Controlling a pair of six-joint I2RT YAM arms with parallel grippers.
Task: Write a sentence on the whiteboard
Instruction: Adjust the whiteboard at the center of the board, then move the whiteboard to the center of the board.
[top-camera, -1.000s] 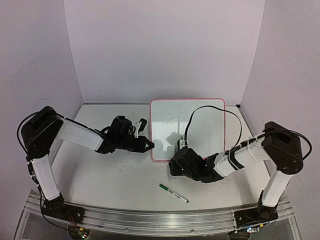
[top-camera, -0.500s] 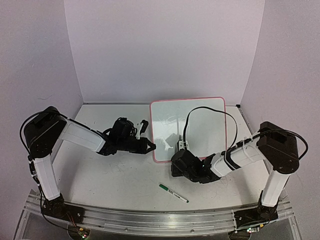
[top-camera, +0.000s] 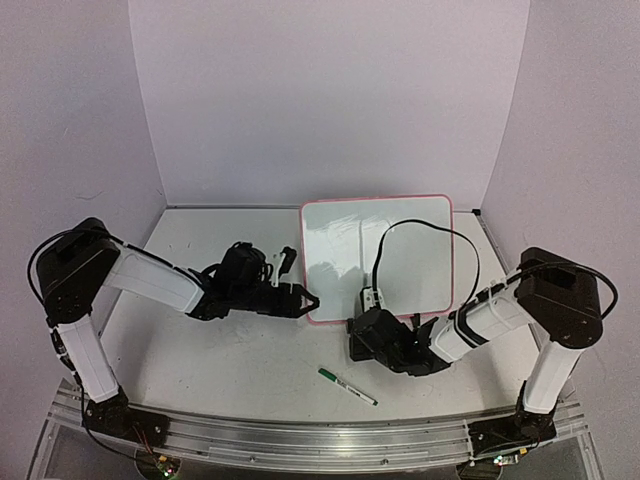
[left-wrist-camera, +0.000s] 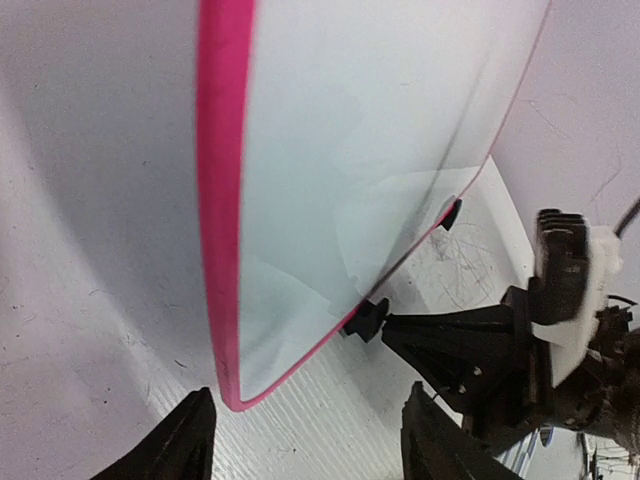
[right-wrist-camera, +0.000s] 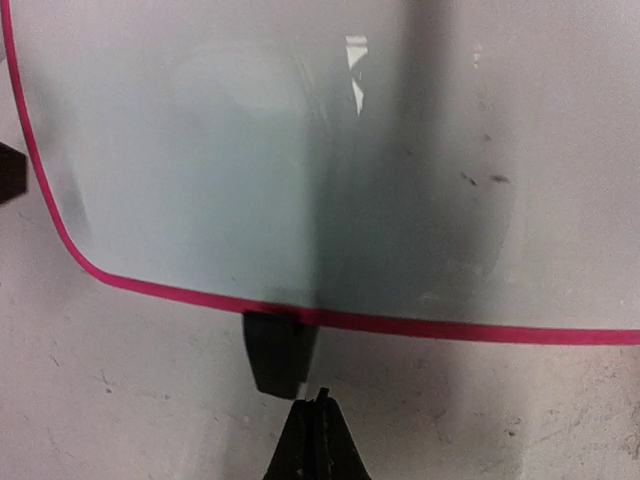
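The whiteboard (top-camera: 400, 250) lies on the table, glossy white with a pink rim (left-wrist-camera: 222, 200). The sentence is out of view; no lettering shows on the board's face. My left gripper (top-camera: 308, 298) is open at the board's near left corner (left-wrist-camera: 236, 396), which lies just ahead of its spread fingers, nearer the left one. My right gripper (right-wrist-camera: 322, 396) is shut and empty, its tips just short of a black clip foot (right-wrist-camera: 280, 350) on the board's near edge. It shows low in the top view (top-camera: 360, 332). A green marker (top-camera: 348, 387) lies loose on the table in front of the arms.
The tabletop (top-camera: 230, 350) is white and scuffed, with grey scribble marks (left-wrist-camera: 460, 270) beside the board. A second black clip foot (left-wrist-camera: 450, 213) sits further along the near edge. Lilac walls close in the back and both sides. A black cable (top-camera: 420, 228) arcs over the board.
My left gripper has opened and moved right to the board's near left corner. My right gripper has shut and moved down toward the board's near edge.
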